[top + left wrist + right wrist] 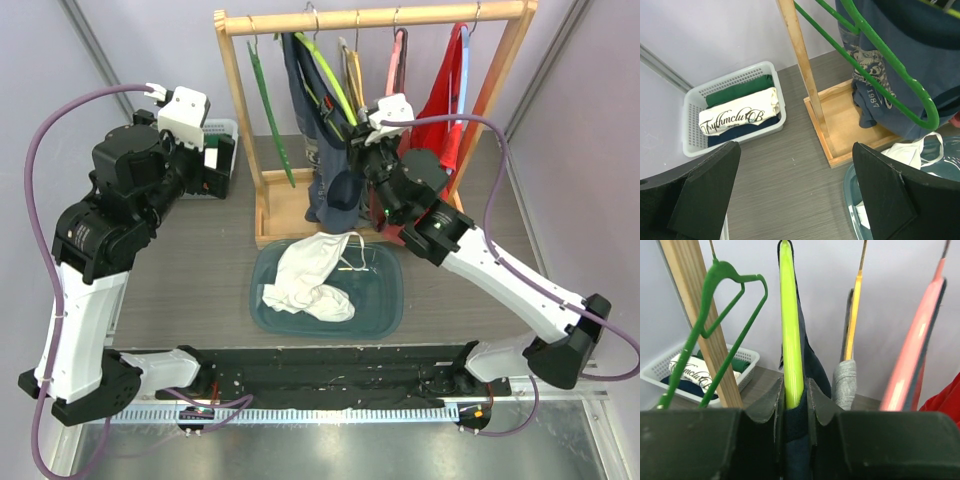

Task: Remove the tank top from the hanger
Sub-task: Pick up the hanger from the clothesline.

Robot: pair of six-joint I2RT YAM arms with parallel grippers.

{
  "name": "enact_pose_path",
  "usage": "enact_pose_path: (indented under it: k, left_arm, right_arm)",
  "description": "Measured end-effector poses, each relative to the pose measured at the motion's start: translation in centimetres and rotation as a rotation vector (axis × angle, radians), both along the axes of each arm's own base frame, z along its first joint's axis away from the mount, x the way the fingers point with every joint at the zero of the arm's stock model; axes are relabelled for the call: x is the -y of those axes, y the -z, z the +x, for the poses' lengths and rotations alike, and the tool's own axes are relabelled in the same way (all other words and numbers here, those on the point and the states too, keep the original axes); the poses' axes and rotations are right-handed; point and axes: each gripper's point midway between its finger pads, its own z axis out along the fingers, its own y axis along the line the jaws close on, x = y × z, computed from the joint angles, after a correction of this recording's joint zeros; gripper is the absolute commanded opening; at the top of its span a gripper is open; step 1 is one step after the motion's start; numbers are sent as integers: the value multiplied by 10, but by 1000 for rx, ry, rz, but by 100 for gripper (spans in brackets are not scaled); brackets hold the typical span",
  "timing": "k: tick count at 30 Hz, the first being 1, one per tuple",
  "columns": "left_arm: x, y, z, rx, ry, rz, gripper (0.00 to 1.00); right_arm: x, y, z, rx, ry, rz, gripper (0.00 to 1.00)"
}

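Clamped with the right gripper (792,412) on the navy tank top (330,195), right where its fabric wraps the lime hanger (790,330), likely to lift the hanger off the rack with the top still on it; hanging on the wooden rack (370,17), not yet freed; holding the left gripper (795,200) spread wide and empty off by the rack's left post, seemingly in reserve to steady the hanger; presumably bound for the teal tub (385,295) below.

A folded cream shirt (737,116) in the basket (692,142) carries black script that seems to read "Truthmclub", though the last letters are unclear. The navy tank top (874,97) bears a pale print with the number "1987"; its other lettering is too small to read.
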Motion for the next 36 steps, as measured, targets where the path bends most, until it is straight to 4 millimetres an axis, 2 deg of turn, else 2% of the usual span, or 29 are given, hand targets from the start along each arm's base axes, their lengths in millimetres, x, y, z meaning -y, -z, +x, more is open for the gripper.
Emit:
enact_pose_path:
  k: [5,13,17,21,24,26,31,36]
  left_arm:
    - [2,2,2,-6,6,1,100]
    - [6,6,6,-20,13,8,100]
    - [7,5,7,-18,15,6,100]
    - [9,1,9,-15,20,2,100]
    - [12,0,10,-18,27,-3,100]
    - [14,1,12,-23,33,-6,100]
    - [16,4,12,-37,38,-7,100]
    - [16,5,11,-44,37,-13,100]
  right_arm:
    - [18,-25,-21,36,-22,35,1]
    - [20,-27,-35,-4,-78,26,1]
    - [25,-28,-59,-46,-158,14,1]
    - [44,-35,-97,-68,-248,32,1]
    - [64,-56,-133,-33,-321,76,1]
    - [76,-80,-154,10,-365,113,1]
    - [91,-124,-187,110,-451,173,1]
    - [99,-145,-210,165,-511,199,1]
